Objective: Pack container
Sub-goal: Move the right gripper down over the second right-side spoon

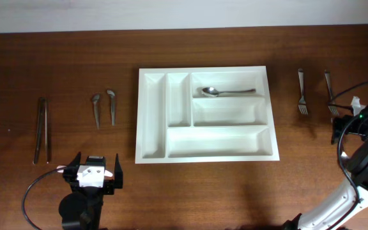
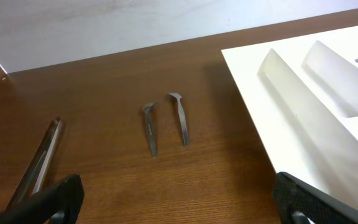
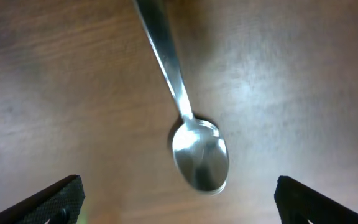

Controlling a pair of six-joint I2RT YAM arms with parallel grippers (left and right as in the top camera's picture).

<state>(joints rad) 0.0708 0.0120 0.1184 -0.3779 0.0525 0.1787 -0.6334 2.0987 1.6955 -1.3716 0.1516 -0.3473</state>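
- Container (image 1: 140, 115) awaits; my left tool (image 1: 96, 168) and right tool (image 3: 184, 208) stand open, empty.
- Loose spoon (image 3: 197, 155) lies flat on the bench (image 1: 235, 191): my pinch could slip off.

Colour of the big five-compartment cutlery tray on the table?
Plain white, no pattern. The large rectangular plastic cutlery tray shows best in the overhead view.

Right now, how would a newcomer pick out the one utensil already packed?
Find the white tray at the middle of the wooden table. In its upper right compartment, along the far edge, lies a silver spoon, bowl to the left. It alone lies inside the tray; the other cutlery lies out on the wood.
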